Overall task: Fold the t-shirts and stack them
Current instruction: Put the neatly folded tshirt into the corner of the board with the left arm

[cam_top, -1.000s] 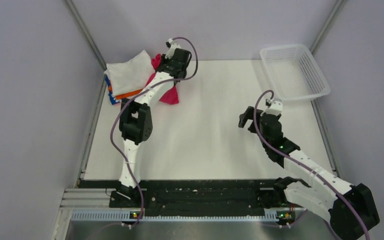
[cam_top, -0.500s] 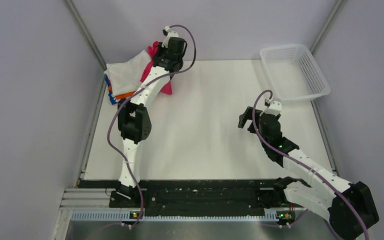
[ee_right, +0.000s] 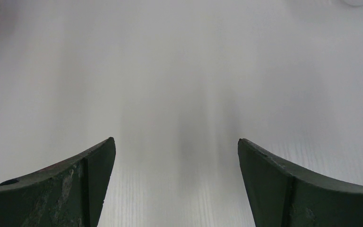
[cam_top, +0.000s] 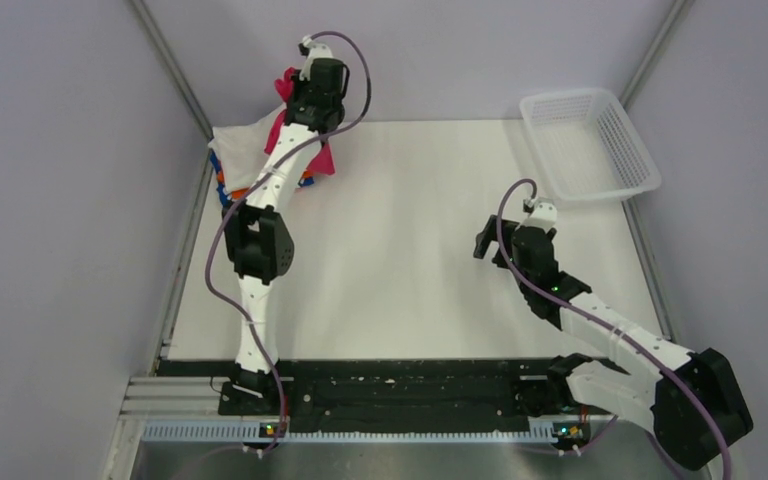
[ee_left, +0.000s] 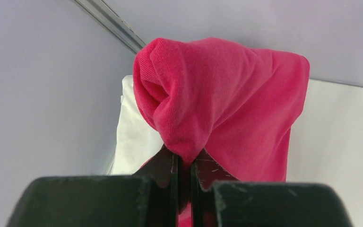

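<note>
You're pinching the pink shirt [ee_left: 227, 104], bunched, in the left gripper [ee_left: 183, 163] near the stack [cam_top: 240, 148]; the right gripper [ee_right: 177, 184] is hanging wide. Dropping it now is risking a crumpled heap.

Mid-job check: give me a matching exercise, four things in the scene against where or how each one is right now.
Things:
1. crimson-pink cloth t-shirt
2. white plastic mesh basket
3. stack of folded t-shirts, white on top
4. right gripper

Places or states:
A. far right corner of the table
B. open, over bare table
C. pinched in the shut left gripper
D. far left corner of the table

Pairs: 1-C, 2-A, 3-D, 4-B
</note>
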Available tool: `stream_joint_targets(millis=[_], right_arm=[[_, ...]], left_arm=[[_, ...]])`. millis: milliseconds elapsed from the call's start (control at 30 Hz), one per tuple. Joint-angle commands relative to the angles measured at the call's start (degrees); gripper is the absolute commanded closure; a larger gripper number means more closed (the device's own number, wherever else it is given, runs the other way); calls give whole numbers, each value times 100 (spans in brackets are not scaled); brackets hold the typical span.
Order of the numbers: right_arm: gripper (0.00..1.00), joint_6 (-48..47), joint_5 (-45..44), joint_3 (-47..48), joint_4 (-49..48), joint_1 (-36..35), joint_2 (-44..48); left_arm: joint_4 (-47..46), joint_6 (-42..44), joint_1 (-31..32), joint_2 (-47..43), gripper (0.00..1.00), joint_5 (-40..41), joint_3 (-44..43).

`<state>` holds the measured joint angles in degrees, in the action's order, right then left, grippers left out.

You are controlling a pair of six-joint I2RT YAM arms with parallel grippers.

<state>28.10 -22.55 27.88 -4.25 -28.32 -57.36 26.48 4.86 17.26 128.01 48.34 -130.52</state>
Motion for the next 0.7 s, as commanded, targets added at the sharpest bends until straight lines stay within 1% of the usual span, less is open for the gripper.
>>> stream_joint_targets(millis=[0, 233, 300, 433, 667], right_arm=[[1, -7, 59, 299, -185, 45, -94], [1, -38, 51, 319, -190, 47, -141], [1, -43, 42, 330, -186, 45, -159], [1, -55, 12, 346, -169, 45, -193], [1, -70, -14, 350, -184, 50, -247]], left_arm=[[-139, -249, -190, -553, 100, -183, -144], [-182, -466, -596, -548, 100, -439, -193], [-119, -724, -739, -551, 100, -647, -210], [-47, -976, -978, -524, 100, -983, -166], [-108, -1356, -1391, -367, 100, -1121, 95]])
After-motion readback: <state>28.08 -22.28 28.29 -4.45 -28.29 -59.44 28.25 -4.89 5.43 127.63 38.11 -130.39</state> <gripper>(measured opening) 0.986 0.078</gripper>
